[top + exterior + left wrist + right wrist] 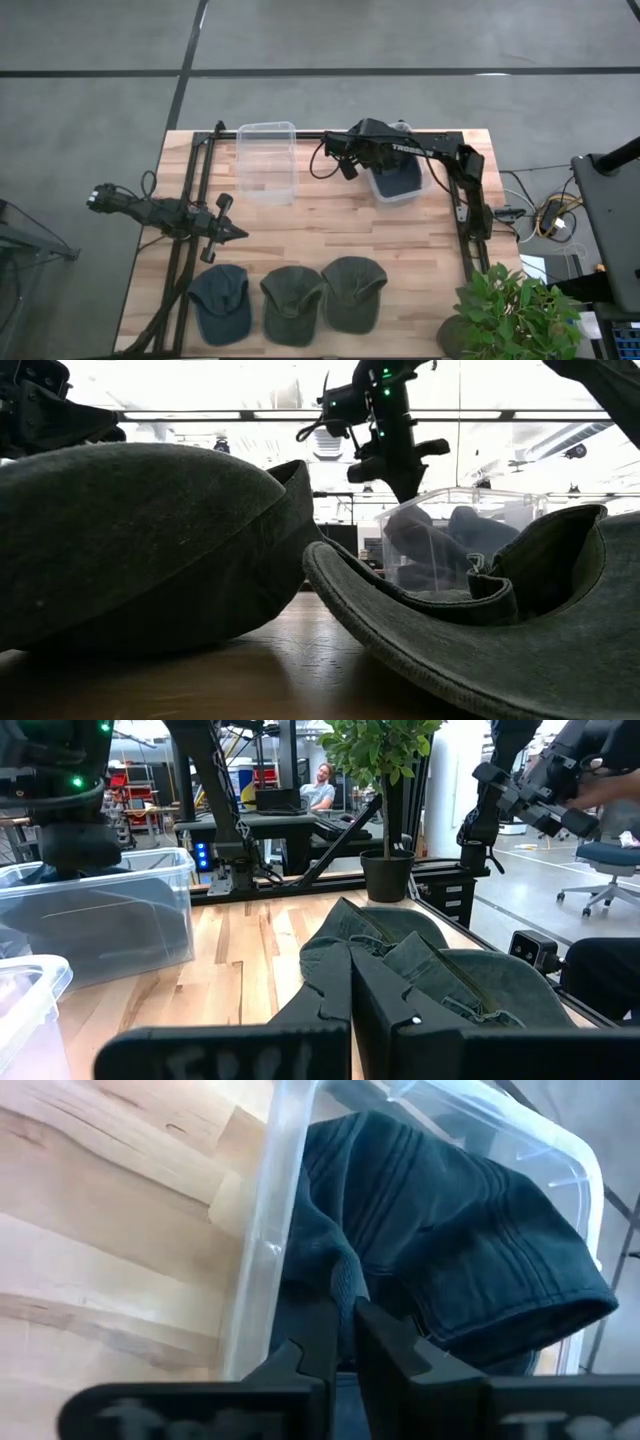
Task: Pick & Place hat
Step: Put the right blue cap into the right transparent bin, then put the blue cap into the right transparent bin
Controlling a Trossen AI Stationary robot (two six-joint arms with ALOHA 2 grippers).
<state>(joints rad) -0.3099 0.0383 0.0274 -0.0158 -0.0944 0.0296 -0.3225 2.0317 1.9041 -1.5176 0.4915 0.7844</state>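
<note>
Three hats lie on their brims along the table's near edge: a blue one (220, 303) and two green ones (292, 302) (355, 292). A fourth, dark blue hat (398, 178) (450, 1230) hangs inside the right clear bin (385, 197). My right gripper (348, 168) (347, 1305) is shut and hangs over that bin's left wall (265, 1230). My left gripper (235, 235) (350, 970) is shut and held above the table's left part. It points across the table and touches nothing. My right gripper has its shut fingertips (335, 1295) right at a raised fold of the dark blue hat (345, 1270), beside the bin's wall and coming from above. They hold the cloth. The hat hangs from them in the bin.
A second clear bin (267, 160) stands empty at the far left of the first. A black frame (195, 170) runs round the table. A potted plant (510, 310) stands at the near right corner. Bare wood lies between the bins and the hats.
</note>
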